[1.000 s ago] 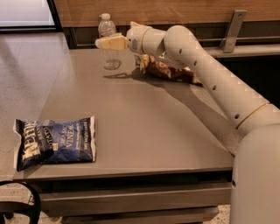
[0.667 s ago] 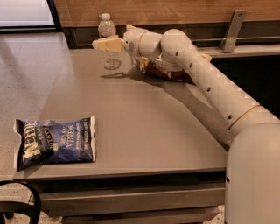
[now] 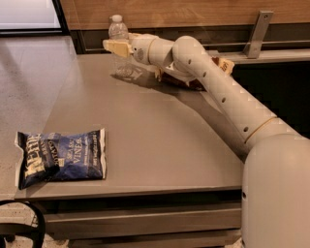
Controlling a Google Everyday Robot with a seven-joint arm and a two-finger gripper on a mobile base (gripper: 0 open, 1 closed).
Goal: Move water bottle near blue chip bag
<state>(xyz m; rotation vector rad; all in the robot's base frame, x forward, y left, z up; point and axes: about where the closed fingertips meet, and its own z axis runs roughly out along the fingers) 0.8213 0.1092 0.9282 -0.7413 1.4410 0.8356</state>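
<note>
Cream claw point(image 3: 110, 46) at clear, white-capped bottle point(image 3: 117, 30)

A grey-brown table point(image 3: 145, 135) stands against a wood-panelled wall point(image 3: 203, 9) with a dark ledge and a metal bracket point(image 3: 255, 34); pale glossy floor point(image 3: 29, 82) lies left, below a bright dark-framed pane point(image 3: 26, 13); the gripper point(image 3: 115, 47) hangs over the table's far edge

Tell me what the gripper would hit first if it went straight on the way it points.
Likely the water bottle: the gripper, at the table's far side, points straight at it; contact unclear.
</note>
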